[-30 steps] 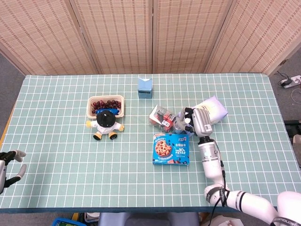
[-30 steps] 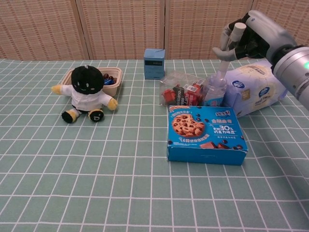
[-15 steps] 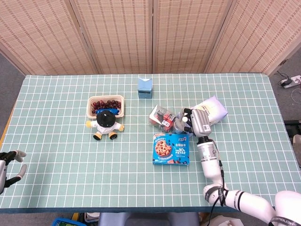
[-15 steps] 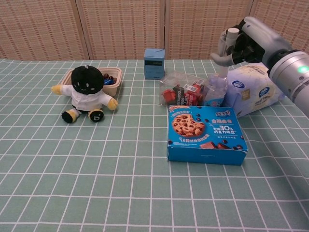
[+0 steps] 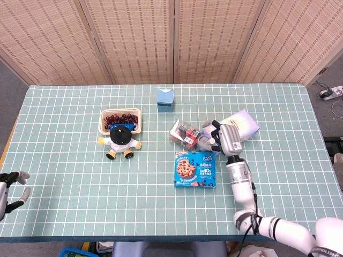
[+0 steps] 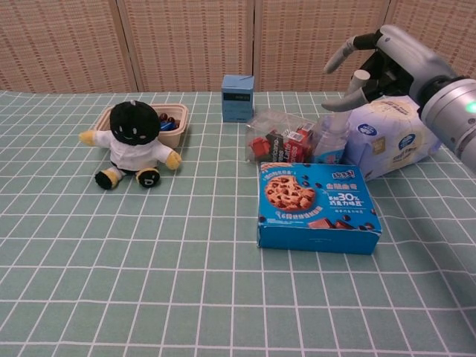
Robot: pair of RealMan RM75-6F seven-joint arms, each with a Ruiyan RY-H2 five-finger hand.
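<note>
Right hand (image 6: 387, 63) hovers, fingers spread, over the clear bottle (image 6: 332, 137); left hand (image 5: 9, 184) half cut off, fingers apart

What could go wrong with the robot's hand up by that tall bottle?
The right hand has its fingers spread around the top of the slim bottle, so a nudge might tip it. It stands tight between the clear snack bag and the white pack, just behind the cookie box, so those might get knocked too.

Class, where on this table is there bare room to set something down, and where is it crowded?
Free: the wide cloth between the plush toy and the cookie box, and the whole near edge. Crowded: around the right hand, where the snack bag, bottle and tissue pack cluster.
</note>
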